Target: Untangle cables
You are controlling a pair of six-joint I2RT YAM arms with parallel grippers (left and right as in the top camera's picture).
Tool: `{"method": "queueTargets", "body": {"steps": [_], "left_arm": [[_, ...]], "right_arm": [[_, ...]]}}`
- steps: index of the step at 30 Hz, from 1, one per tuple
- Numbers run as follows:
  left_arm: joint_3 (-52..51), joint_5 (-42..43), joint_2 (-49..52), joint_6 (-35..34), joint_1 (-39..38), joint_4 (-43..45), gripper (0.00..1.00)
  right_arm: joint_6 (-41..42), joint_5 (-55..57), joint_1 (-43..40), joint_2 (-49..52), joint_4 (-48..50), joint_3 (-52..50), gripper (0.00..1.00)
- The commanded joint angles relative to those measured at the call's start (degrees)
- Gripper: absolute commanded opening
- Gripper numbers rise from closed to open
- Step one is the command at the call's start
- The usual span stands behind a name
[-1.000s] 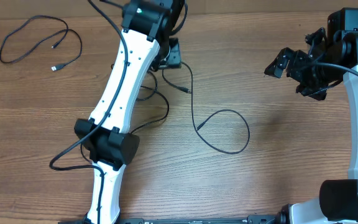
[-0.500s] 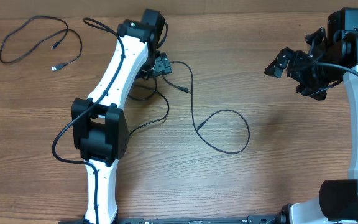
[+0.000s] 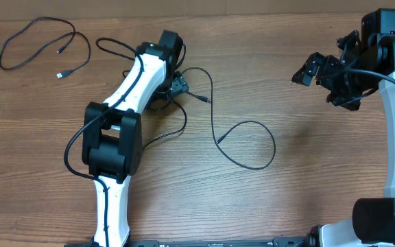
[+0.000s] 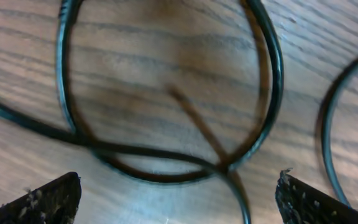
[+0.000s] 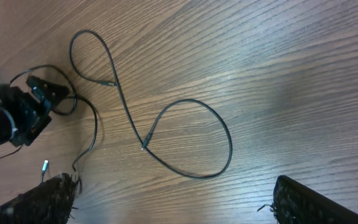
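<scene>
Since the left claw [image 3: 177, 84] hangs right over the tangle [image 3: 170, 104] w/ its jaws spread wide and nothing in them, the next grab looks like its job. In the left wrist view a closed loop [image 4: 278, 68] of thin black cord lies flat on the bench [image 4: 166, 74], straight ahead of the claw & centred btwn the two fingertips [image 4: 48, 199]. The cord crosses itself at the near edge of that loop, just in front of the tips. So the target is below and slightly fwd, not off to a side.

The long cable [image 3: 273, 146] runs out of the tangle toward mid-bench and curls into a big open loop, approx. halfway btwn both arms. Its long axis goes from the tangle out toward the right arm's side, so drawing it that way prob. eases it free; a guess only.

The right claw [image 3: 319, 82] hovers at the far right, also spread, empty, well apart from every cord. One more cable [image 3: 88, 51] sits alone at the far-left corner, apart from the tangle; prob. needs no work.
</scene>
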Motion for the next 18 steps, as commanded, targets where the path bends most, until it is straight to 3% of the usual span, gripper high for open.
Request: {"method": "queueTargets", "body": {"steps": [1, 11, 16, 18], "left_arm": [[-2.6, -1.6, -0.2, -2.0, 0.3, 3.0, 0.99], [-6.4, -1.6, -0.2, -2.0, 0.5, 10.9, 0.80], [-6.4, -1.6, -0.2, -2.0, 0.5, 11.9, 0.56], [-6.4, -1.6, -0.2, -2.0, 0.5, 11.9, 0.39]], "right_arm": [[0.1, -0.3, 0.2, -0.7, 0.2, 0.1, 1.00], [0.1, -0.3, 0.2, -0.7, 0.2, 0.1, 1.00], [0.1, -0.3, 0.2, -0.7, 0.2, 0.1, 1.00], [0.1, -0.3, 0.2, -0.7, 0.2, 0.1, 1.00]]}}
